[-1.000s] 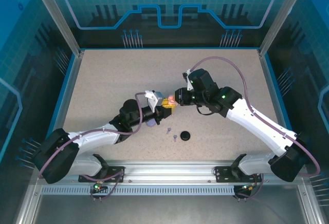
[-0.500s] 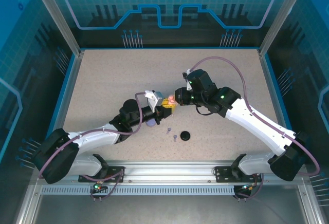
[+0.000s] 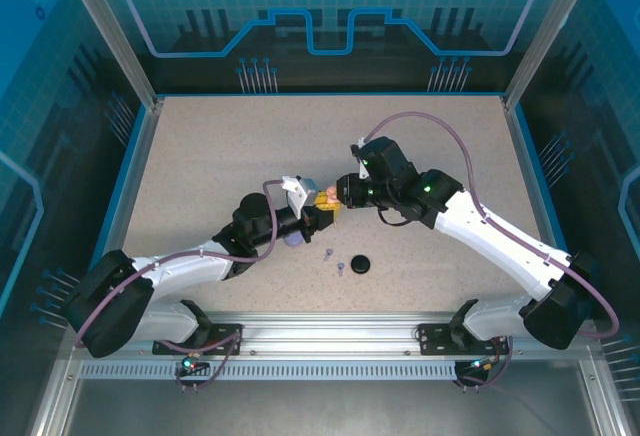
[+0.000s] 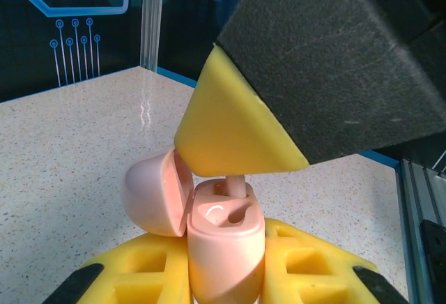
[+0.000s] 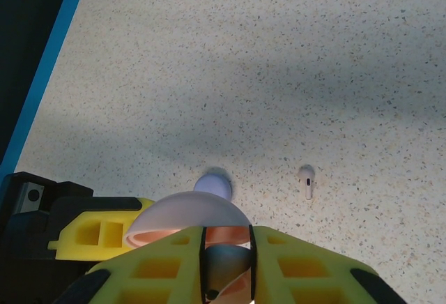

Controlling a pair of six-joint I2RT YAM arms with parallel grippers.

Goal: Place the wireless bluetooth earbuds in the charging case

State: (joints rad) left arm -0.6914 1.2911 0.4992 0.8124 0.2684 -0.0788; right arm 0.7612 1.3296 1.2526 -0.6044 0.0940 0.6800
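Gripping the open pink charging case (image 4: 224,245) upright, the left gripper (image 4: 223,276) sits mid-table; we see the right gripper (image 5: 226,266) clamped on a pink earbud (image 4: 236,184), its lower end in the case's socket; a lilac earbud (image 5: 306,181) lies loose on the table (image 5: 279,53) nearby

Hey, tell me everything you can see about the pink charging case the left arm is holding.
The pink charging case is a rounded, glossy, plastic-looking shell, standing upright and open, its domed lid hinged back to one side. The left claw grips its body between yellow fingers. One socket shows empty; the stem of a pink earbud, held by the right claw, enters the other.
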